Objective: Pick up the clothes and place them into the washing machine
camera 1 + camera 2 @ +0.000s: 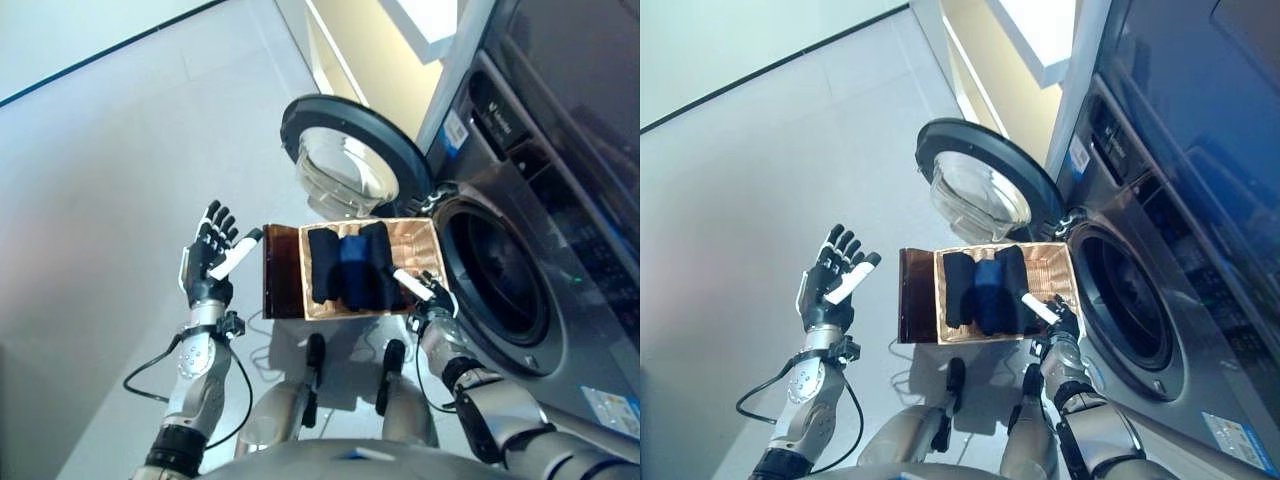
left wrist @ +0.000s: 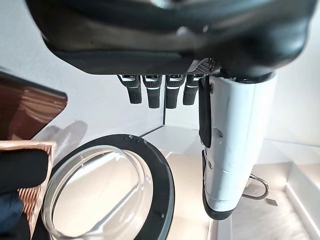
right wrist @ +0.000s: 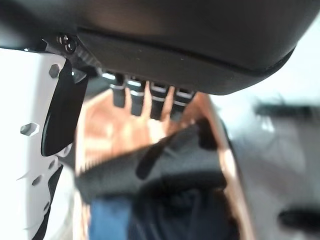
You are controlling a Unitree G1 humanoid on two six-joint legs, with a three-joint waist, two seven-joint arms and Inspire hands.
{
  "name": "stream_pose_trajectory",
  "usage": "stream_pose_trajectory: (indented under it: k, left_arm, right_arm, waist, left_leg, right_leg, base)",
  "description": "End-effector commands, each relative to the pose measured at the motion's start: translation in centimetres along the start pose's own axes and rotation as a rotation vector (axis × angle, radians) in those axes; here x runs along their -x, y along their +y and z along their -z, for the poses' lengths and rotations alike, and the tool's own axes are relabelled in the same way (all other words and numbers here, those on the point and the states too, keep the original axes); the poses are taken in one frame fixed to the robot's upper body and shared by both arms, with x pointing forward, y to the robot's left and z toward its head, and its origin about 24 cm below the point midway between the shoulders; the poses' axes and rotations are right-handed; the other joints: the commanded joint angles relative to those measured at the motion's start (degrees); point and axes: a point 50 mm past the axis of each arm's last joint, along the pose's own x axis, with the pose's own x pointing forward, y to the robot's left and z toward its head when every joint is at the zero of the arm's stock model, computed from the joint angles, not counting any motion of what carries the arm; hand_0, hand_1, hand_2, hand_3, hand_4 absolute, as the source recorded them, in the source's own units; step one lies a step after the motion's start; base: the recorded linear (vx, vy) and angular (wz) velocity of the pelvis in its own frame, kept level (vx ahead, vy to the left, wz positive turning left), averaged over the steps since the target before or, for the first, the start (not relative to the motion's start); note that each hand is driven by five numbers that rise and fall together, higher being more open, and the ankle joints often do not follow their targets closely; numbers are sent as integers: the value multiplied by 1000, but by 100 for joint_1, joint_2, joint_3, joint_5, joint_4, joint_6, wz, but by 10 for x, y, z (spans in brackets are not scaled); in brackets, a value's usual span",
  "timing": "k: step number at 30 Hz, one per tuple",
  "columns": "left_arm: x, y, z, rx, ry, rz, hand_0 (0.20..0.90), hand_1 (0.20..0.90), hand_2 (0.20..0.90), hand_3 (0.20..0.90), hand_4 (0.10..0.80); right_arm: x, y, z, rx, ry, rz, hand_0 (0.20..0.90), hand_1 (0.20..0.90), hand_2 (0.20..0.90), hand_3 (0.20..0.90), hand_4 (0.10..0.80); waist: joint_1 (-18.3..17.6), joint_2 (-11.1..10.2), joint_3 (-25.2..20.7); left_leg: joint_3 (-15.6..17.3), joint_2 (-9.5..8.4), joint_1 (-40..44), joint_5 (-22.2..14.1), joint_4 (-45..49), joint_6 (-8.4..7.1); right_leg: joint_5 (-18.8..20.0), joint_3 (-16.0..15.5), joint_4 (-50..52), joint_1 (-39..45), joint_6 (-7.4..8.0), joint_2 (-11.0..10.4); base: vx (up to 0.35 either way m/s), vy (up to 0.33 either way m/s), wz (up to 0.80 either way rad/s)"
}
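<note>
Left eye view shows the left hand (image 1: 209,256) raised above the floor (image 1: 110,170), well apart from the basket (image 1: 282,272) on the side away from the washing machine (image 1: 540,200). Its fingers stand straight and spread, the white-covered thumb pointing toward the basket, and it holds and touches nothing; the left wrist view confirms this, with the fingers (image 2: 152,94) extended in a row over bare floor and the round door.

The right hand (image 1: 428,293) sits at the basket's corner nearest the washing machine, its white thumb lying over the edge of the dark cloth. In the right wrist view its fingers (image 3: 150,97) hang straight above the basket's interior with the cloth beneath them, not curled round anything, so the hand is relaxed and empty.

One basket stands on the floor directly before the washing machine's opening; it is copper-brown with a darker, glossy side panel. The clothes (image 1: 348,264) lie inside it: two black pieces with a blue one between them, three that can be told apart.

The washing machine's single round door (image 1: 352,160) is swung fully open beyond the basket, its glass bowl showing. The drum (image 1: 500,285) behind the opening looks dark, and its contents cannot be made out.
</note>
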Motion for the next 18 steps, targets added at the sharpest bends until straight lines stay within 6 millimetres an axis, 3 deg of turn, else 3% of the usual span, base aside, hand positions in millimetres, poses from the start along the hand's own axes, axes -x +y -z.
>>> stream_pose_trajectory:
  k: [1, 3, 4, 5, 12, 18]
  left_arm:
    - [-10, 7, -46, -11, -226, 14, 900, 900, 900, 900, 800]
    - [-10, 11, -49, -33, -241, 8, 900, 900, 900, 900, 800]
    - [-10, 12, -49, -47, -246, 10, 900, 900, 900, 900, 800]
    - [-10, 12, -49, -46, -246, 10, 900, 900, 900, 900, 800]
    - [-17, 1, -56, -102, -302, 47, 900, 900, 900, 900, 800]
    - [-27, -14, -73, -96, -372, 92, 900, 900, 900, 900, 800]
  right_arm:
    - [-1, 29, -49, 468, -261, -141, 900, 900, 900, 900, 800]
    - [6, 39, -65, 777, -425, -209, 900, 900, 900, 900, 800]
    - [10, 34, -73, 1049, -531, -200, 900, 900, 900, 900, 800]
    - [10, 34, -74, 1050, -532, -199, 900, 900, 900, 900, 800]
    - [2, 13, -95, 1697, -697, -36, 900, 900, 900, 900, 800]
    - [-4, 21, -138, 1894, -792, 123, 900, 900, 900, 900, 800]
  waist:
    - [54, -264, -155]
    - [19, -318, -158]
    - [10, -361, -143]
    - [3, -360, -155]
    - [51, -376, 52]
    - [151, -316, 589]
  left_leg:
    - [-104, -84, -129, -175, -99, -379]
    - [-113, -65, -132, -174, -98, -375]
    - [-143, -54, -122, -199, -85, -366]
    - [-148, -60, -149, -180, -83, -364]
    - [-256, -77, -357, -191, 76, -328]
    - [-305, -108, -1052, -265, 809, -330]
  right_leg:
    - [403, -62, -1010, 715, 71, -176]
    - [386, -55, -984, 701, 75, -159]
    - [343, -71, -945, 710, 82, -152]
    - [360, -76, -951, 690, 84, -157]
    - [264, -120, -629, 459, 74, -159]
    - [44, -194, 63, -156, -42, -158]
  base:
    - [0, 0, 0]
    - [18, -12, -3]
    - [15, -6, -5]
    - [0, 0, 0]
    - [-47, -5, 7]
    - [-133, -19, 9]
